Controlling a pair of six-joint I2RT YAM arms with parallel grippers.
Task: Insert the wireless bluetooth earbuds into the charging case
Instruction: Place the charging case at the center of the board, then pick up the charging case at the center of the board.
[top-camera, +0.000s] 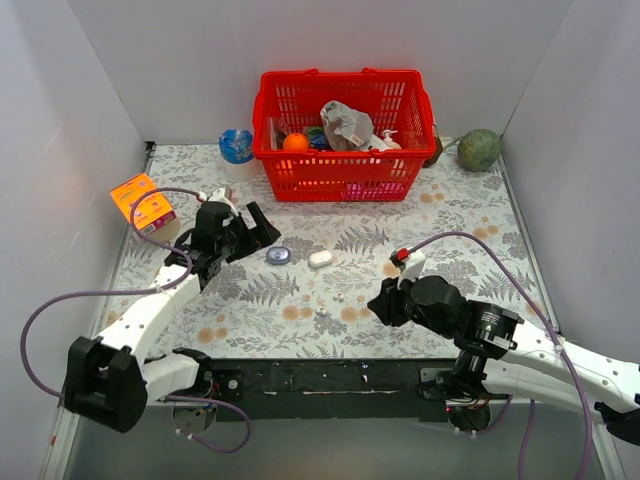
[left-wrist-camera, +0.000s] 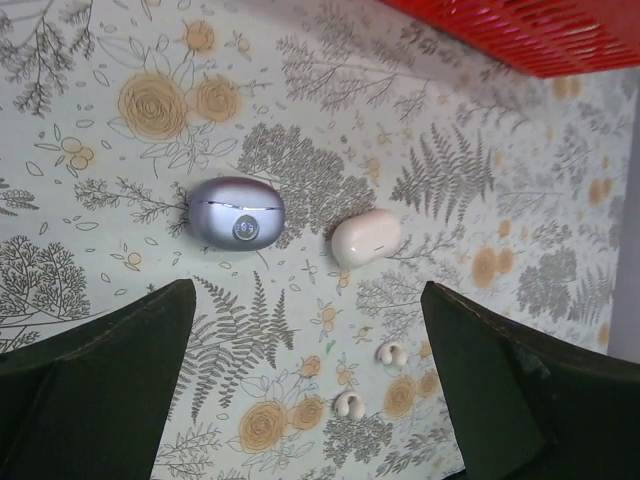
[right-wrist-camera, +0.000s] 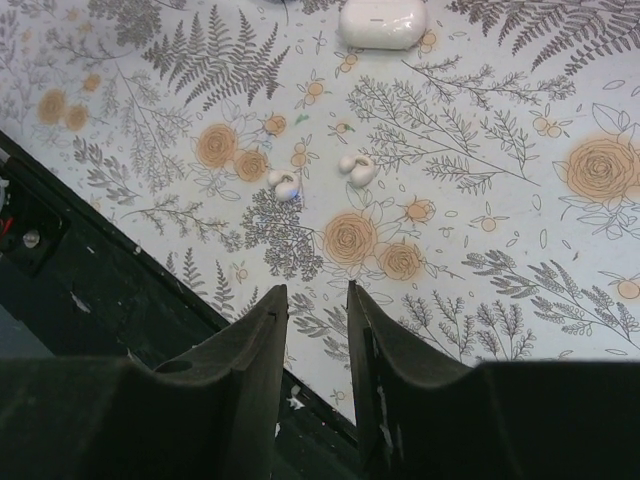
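The charging case (top-camera: 320, 259), a glossy white closed pebble, lies mid-mat; it also shows in the left wrist view (left-wrist-camera: 366, 237) and at the top of the right wrist view (right-wrist-camera: 383, 22). Two whitish earbuds (top-camera: 323, 312) (top-camera: 340, 297) lie loose on the mat in front of it, seen too in the left wrist view (left-wrist-camera: 390, 352) (left-wrist-camera: 348, 404) and the right wrist view (right-wrist-camera: 285, 184) (right-wrist-camera: 357, 168). My left gripper (top-camera: 258, 238) (left-wrist-camera: 308, 290) is wide open and empty, above and left of the case. My right gripper (top-camera: 378, 300) (right-wrist-camera: 318, 292) hovers right of the earbuds, empty, with only a narrow gap between its jaws.
A lilac-silver oval shell (top-camera: 278, 256) (left-wrist-camera: 236, 213) lies just left of the white case. A red basket (top-camera: 345, 130) of odds stands at the back, a blue-white ball (top-camera: 236, 146) left of it, an orange box (top-camera: 143, 203) at the left, a green ball (top-camera: 479, 149) back right.
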